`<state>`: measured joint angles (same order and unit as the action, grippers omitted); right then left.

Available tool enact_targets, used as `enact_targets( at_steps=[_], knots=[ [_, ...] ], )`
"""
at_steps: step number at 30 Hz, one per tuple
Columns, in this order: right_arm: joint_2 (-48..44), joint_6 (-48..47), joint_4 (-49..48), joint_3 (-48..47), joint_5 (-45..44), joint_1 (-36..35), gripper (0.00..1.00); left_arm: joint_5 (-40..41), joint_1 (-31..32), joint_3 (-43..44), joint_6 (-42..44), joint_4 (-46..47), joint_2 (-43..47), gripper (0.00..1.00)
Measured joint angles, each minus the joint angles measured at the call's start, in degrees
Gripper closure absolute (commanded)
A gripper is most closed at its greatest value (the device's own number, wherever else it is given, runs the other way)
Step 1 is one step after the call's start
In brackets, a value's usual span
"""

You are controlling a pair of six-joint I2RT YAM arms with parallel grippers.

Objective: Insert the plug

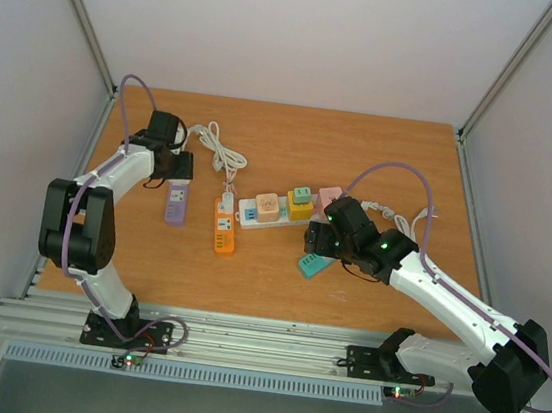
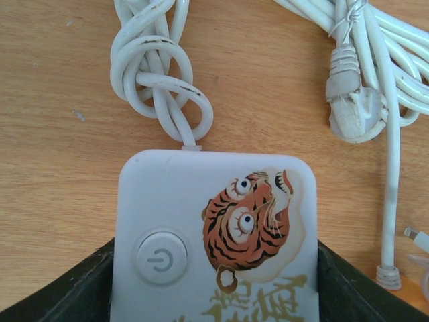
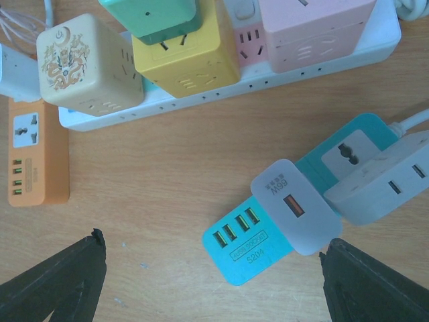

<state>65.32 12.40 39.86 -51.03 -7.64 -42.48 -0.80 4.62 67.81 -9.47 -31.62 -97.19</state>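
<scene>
The white plug [image 2: 352, 111] lies loose on the tabletop [image 1: 364, 147], toward the far left corner. It is tied in with its own bundled white cable [image 1: 218, 146] and is not in any socket. Just beside it is the far end of the lilac power strip [image 1: 177, 201], whose knotted cord runs toward the far edge.

Your left gripper [image 1: 175, 167] sits over that end. Its fingers [image 2: 67, 295] press against both sides of the white cube adapter with the tiger print and round power button, gripping it.

Next along, toward the middle, lies the orange power strip [image 1: 225, 228], parallel to the lilac one. Beyond it the long white power strip [image 1: 270, 213] runs across the centre of the tabletop, carrying cream, yellow, green and pink cube adapters.

Nearer the front edge, right of centre, your right gripper [image 1: 314, 241] hangs above the teal power strip [image 3: 248, 245]. Its fingers [image 3: 53, 282] are spread wide and hold nothing. A grey charger [image 3: 295, 208] and a white adapter [image 3: 382, 184] sit plugged into the teal strip.
</scene>
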Motion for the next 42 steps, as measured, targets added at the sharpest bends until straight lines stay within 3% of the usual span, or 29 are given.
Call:
enact_targets(
  at_steps=[15,18,24,27,31,42],
  knots=[
    [0.0,0.2,0.0,0.4,0.6,0.0,0.12,-1.2,-0.2,-2.3,-7.7,4.8,-0.9,0.64],
    [0.0,0.2,0.0,0.5,0.6,0.0,0.12,-0.9,-0.1,-3.5,-8.4,6.4,-0.5,0.51],
    [-0.3,0.5,0.0,0.9,0.6,0.0,0.11,2.2,1.7,-2.7,-6.7,4.4,-0.3,0.12],
    [-0.5,0.5,0.0,0.9,0.6,0.0,0.11,3.0,1.9,-2.6,-5.7,1.3,0.0,0.06],
    [-0.5,0.5,0.0,0.9,0.6,0.0,0.11,4.0,2.1,-1.6,-4.9,-1.2,0.5,0.06],
    [-0.5,0.5,-0.1,0.9,0.6,0.0,0.11,3.0,2.1,5.1,-5.0,-4.7,-0.2,0.26]
  ],
)
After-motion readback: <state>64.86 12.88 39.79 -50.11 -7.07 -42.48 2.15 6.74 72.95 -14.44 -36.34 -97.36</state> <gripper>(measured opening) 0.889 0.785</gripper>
